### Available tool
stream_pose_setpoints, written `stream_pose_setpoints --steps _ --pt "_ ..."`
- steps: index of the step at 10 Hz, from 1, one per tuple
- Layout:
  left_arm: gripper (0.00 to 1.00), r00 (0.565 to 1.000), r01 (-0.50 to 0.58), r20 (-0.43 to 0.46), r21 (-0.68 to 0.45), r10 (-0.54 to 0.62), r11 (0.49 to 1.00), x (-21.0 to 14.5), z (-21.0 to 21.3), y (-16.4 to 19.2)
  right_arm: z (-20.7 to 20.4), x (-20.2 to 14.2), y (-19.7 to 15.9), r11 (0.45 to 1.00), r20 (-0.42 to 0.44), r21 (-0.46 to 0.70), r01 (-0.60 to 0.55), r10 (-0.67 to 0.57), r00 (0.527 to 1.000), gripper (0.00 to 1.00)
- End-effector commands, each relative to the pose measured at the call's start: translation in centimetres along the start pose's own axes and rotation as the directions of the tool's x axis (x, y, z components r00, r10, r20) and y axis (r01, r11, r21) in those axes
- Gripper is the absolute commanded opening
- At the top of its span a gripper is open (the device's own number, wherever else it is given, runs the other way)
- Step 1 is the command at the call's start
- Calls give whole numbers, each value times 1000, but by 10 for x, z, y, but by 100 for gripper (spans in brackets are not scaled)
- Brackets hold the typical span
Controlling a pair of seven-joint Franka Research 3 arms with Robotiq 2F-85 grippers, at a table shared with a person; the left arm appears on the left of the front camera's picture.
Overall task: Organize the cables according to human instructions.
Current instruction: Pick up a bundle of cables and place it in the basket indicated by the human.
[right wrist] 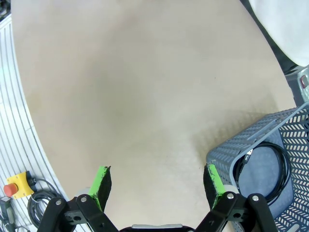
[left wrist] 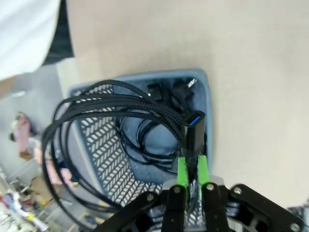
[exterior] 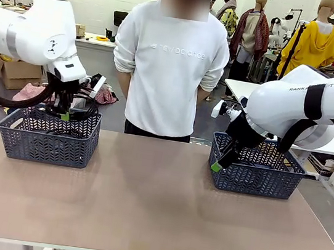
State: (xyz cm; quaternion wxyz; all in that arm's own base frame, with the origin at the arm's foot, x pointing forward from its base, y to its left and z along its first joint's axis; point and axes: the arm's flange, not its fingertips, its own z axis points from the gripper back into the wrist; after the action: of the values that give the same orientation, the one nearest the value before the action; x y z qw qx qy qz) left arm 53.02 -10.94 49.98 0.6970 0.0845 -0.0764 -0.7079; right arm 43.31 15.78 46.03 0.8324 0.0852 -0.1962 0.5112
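My left gripper [left wrist: 192, 165] is shut on a black braided cable [left wrist: 106, 104] just behind its blue-tipped plug [left wrist: 193, 121]. The cable's coiled loop hangs over the left grey basket [left wrist: 145, 76]. Other black cables [left wrist: 154, 145] with plugs lie on that basket's floor. In the front view, the left gripper [exterior: 64, 113] hovers over the left basket [exterior: 46, 145]. My right gripper [right wrist: 157, 181] is open with nothing between its fingers. It hangs above the table beside the right basket [right wrist: 231, 145], which holds one coiled cable [right wrist: 273, 166]. From the front, the right gripper [exterior: 217, 164] is at the left end of the right basket [exterior: 253, 177].
A person in a white sweatshirt [exterior: 169, 63] stands at the far edge between the baskets, hands behind the back. The brown tabletop [exterior: 143, 202] stretches between and in front of the baskets. A red emergency button [right wrist: 12, 186] sits off the table's edge.
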Motion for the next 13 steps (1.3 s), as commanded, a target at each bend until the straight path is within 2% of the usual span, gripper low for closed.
stream_pose_setpoints --steps 1,7,10,11,12,13 --pt "0 999 -3 39 15 3 1000 -16 -10 6 1 0 0 1000 -5 -8 7 -7 1000 100" --pt "0 999 -25 46 4 25 1000 -31 -41 33 1 0 0 1000 -5 -8 7 -7 1000 100" --pt "0 999 -35 36 11 34 999 -32 -48 35 1 0 0 1000 -5 -8 7 -7 1000 100" --pt "23 999 -31 45 2 31 1000 -33 -49 36 1 0 0 1000 -5 -8 7 -7 1000 100" --pt "28 998 -38 48 1 38 999 -33 -50 37 1 0 0 1000 -5 -8 7 -7 1000 100" --pt "42 998 -43 49 7 43 999 -33 -51 38 1 0 0 1000 -5 -8 7 -7 1000 100"
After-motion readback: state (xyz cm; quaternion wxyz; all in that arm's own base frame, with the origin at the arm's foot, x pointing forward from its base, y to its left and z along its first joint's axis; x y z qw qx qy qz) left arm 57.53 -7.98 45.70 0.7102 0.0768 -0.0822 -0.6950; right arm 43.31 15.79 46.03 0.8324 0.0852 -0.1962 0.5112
